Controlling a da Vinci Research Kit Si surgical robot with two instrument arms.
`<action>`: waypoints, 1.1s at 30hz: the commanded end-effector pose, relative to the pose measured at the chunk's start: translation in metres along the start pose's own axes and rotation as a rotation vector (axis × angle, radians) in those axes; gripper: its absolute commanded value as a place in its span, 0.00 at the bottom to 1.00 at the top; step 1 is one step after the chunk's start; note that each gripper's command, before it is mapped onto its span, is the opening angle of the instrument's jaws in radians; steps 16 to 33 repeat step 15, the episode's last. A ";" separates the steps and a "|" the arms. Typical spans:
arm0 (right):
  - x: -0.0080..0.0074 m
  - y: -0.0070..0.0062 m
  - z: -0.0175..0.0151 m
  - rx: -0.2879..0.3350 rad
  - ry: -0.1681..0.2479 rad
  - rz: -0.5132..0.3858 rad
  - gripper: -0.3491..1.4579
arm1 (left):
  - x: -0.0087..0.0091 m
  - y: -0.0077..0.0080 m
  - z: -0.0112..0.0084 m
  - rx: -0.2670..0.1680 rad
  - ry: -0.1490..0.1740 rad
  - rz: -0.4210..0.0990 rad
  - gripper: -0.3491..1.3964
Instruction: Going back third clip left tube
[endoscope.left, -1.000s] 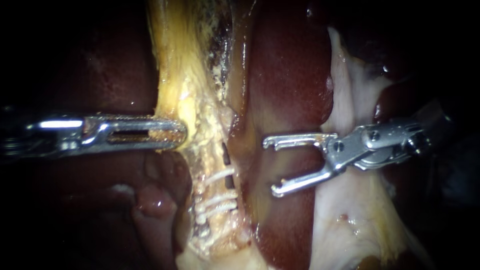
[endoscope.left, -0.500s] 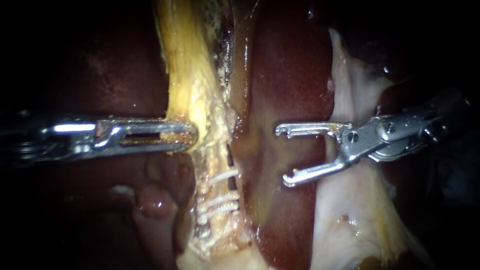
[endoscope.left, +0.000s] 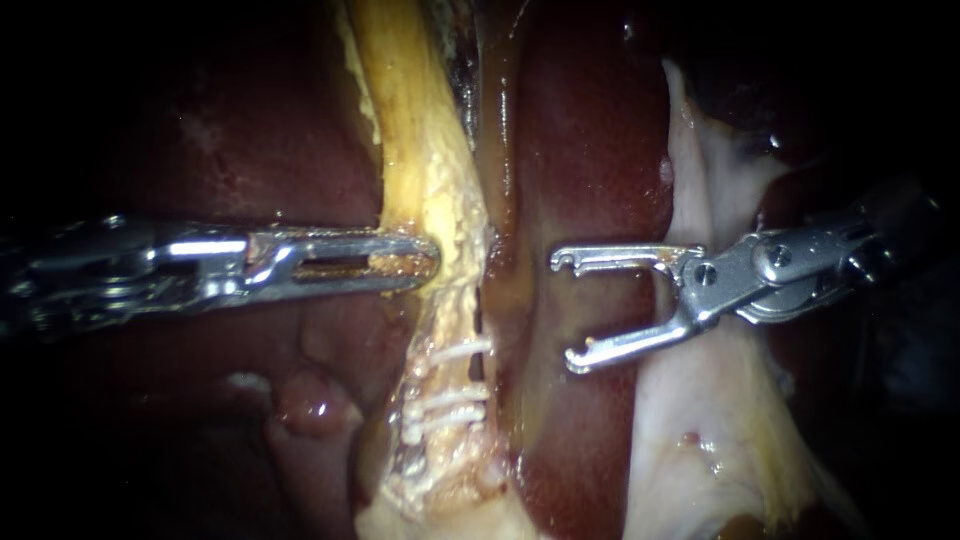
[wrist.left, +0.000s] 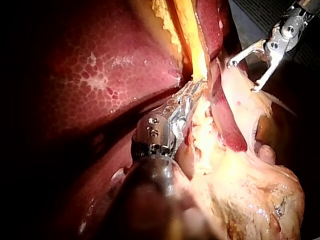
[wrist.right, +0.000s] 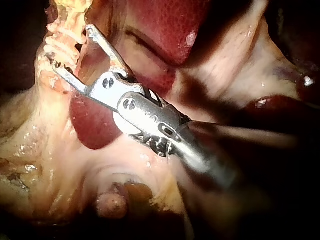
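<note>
The pale, crusted tube runs down the middle of the endoscope view and carries three white clips across it. Just above them, my left instrument is shut on the yellow strand of tissue that continues up from the tube; it shows the same grip in its wrist view. My right instrument hangs to the right of the tube over the liver, jaws wide open and empty, apart from the clips. Its open jaws point toward the clipped tube.
Dark red liver lies to the left of the strand. Pale fatty tissue spreads under my right instrument's shaft. A small pink nub sits left of the tube's lower end.
My left instrument has shifted right, drawing the yellow strand and tube with it. My right instrument drew back a little to the right, then held still with its jaws open.
</note>
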 end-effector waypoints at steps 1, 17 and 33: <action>0.0001 0.0000 0.0000 0.000 0.000 0.000 0.52 | 0.0000 0.0000 0.0000 0.000 0.001 0.001 0.00; 0.0001 0.0000 0.0000 0.000 0.000 0.000 0.52 | 0.0000 0.0000 0.0000 0.000 0.001 0.000 0.00; 0.0001 0.0000 0.0000 0.000 0.000 0.000 0.52 | 0.0000 0.0000 0.0000 0.000 0.001 0.000 0.00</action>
